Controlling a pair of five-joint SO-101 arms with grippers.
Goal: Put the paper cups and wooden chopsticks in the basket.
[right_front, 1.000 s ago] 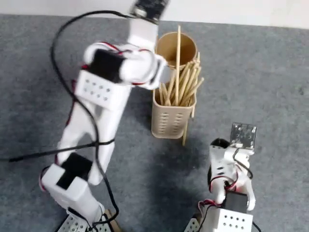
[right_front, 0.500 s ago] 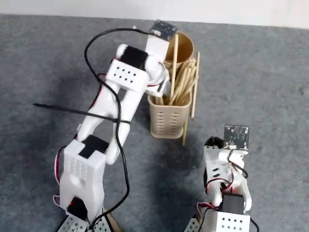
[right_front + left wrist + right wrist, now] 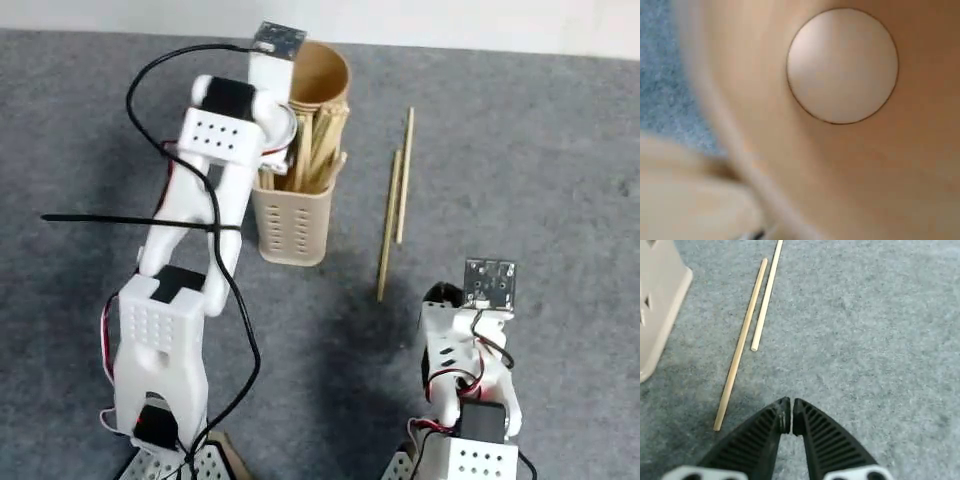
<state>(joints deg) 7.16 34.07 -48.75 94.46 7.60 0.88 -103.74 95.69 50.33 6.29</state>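
Grey carpet (image 3: 560, 150) covers the whole work surface, and both arms stand on it side by side. Seen from the right wrist, the right gripper (image 3: 791, 418) hangs low over the carpet with its black fingers (image 3: 765, 432) pressed together, holding nothing. Two loose wooden chopsticks (image 3: 741, 342) lie flat ahead of those fingertips, on the side toward the basket (image 3: 657, 310). They are nearly parallel and just beside each other. The near end of the longer one sits about level with the tips but apart from them, while the other lies farther out. From the high view the beige slotted basket (image 3: 292, 225) stands upright beyond the loose pair, well apart from the right fingertips. A bundle of chopsticks (image 3: 312, 140) leans inside it against a paper cup (image 3: 320, 75) at its far end. The left arm (image 3: 215, 150) stretches over to that cup, and the left gripper (image 3: 284, 112) sits against the basket's rim. It is clamped, not loose. The left wrist camera looks straight into the cup's tan inside, down to its pale round bottom (image 3: 842, 65).
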